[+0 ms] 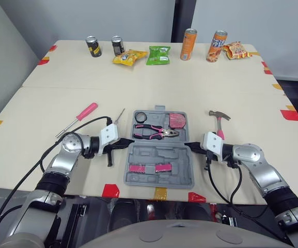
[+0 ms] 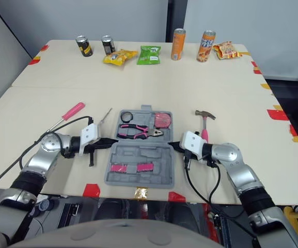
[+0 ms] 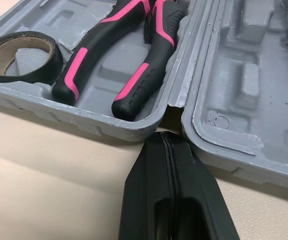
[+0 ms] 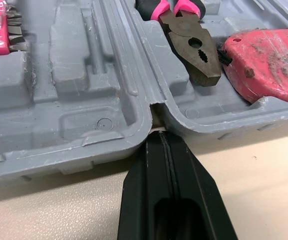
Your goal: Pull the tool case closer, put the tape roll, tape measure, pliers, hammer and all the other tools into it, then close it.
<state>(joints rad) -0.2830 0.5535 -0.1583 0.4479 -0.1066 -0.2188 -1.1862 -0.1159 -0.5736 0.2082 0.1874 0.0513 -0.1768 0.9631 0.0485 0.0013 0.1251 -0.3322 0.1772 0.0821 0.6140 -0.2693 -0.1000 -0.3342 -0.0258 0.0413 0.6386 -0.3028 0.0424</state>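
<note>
The tool case (image 1: 161,154) is seen lying open on the bench (image 1: 164,82), close to the near edge and about midway between the two arms. Its two grey halves are laid flat, one far and one near, joined at the hinge line. In the far half the black tape roll (image 1: 140,116) is seated at the left, the pink-and-black pliers (image 1: 154,132) are laid across the middle, and the pink tape measure (image 1: 177,120) is placed at the right. Two pink bit holders (image 1: 150,168) are set in the near half.

The left end effector (image 3: 166,137) is held just beside the left side of the case, at the gap between the halves, with its fingers pressed together on nothing. The right end effector (image 4: 158,136) is placed likewise at the right side of the case, its fingers also pressed together and empty. Whether either tip is in contact with the case cannot be told.

The hammer (image 1: 219,121) is left on the bench just right of the case. A pink-handled screwdriver (image 1: 81,116) lies well to the left, and a thin metal tool (image 1: 119,117) lies just beside the far left corner of the case. Four cans (image 1: 188,44) and three snack bags (image 1: 158,55) are ranged along the far edge.
</note>
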